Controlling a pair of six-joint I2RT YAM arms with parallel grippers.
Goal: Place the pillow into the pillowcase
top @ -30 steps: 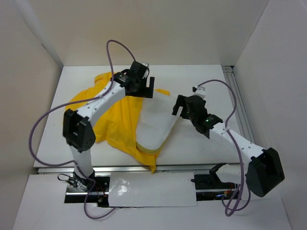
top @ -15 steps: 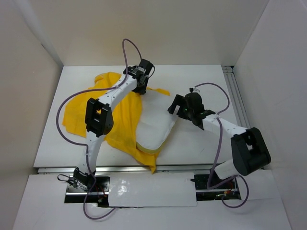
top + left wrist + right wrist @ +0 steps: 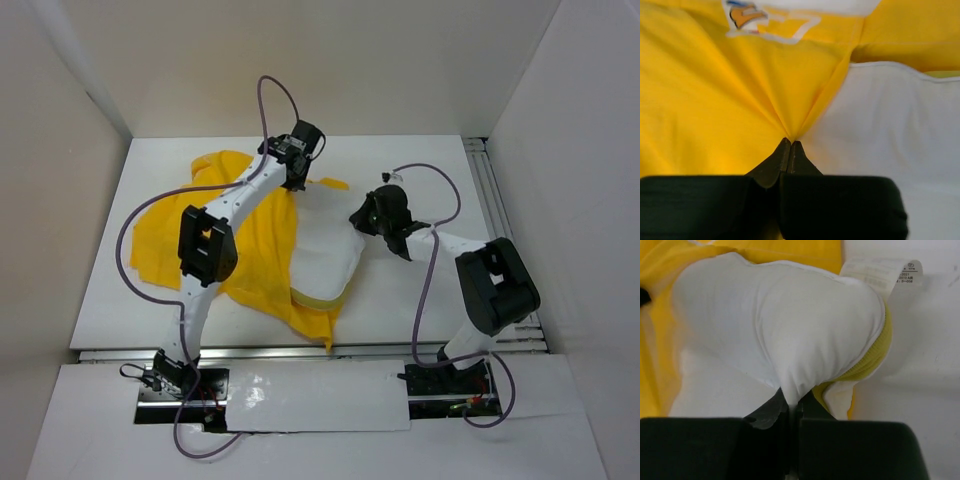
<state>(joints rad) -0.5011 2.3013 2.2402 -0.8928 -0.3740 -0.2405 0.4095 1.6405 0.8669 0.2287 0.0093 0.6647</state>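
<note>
The yellow pillowcase point(image 3: 215, 235) lies spread over the left and middle of the table, part of a cartoon print showing in the left wrist view point(image 3: 715, 90). The white pillow point(image 3: 325, 255) lies on it at the middle, its left part under yellow cloth, its yellowish edge at the front. My left gripper point(image 3: 292, 183) is shut on a pinch of pillowcase cloth point(image 3: 790, 140) at the pillow's far edge. My right gripper point(image 3: 362, 218) is shut on the pillow's right corner point(image 3: 790, 399). The pillow fills the right wrist view point(image 3: 770, 325), a white label at its far corner.
White walls close in the table on the left, back and right. A metal rail point(image 3: 505, 215) runs along the table's right side. Bare white table point(image 3: 420, 300) lies right of the pillow. Purple cables loop off both arms.
The right arm has folded in and its gripper has moved left onto the pillow's right corner and shut on it. The left gripper has turned down onto the cloth. The pillow's front edge has shifted.
</note>
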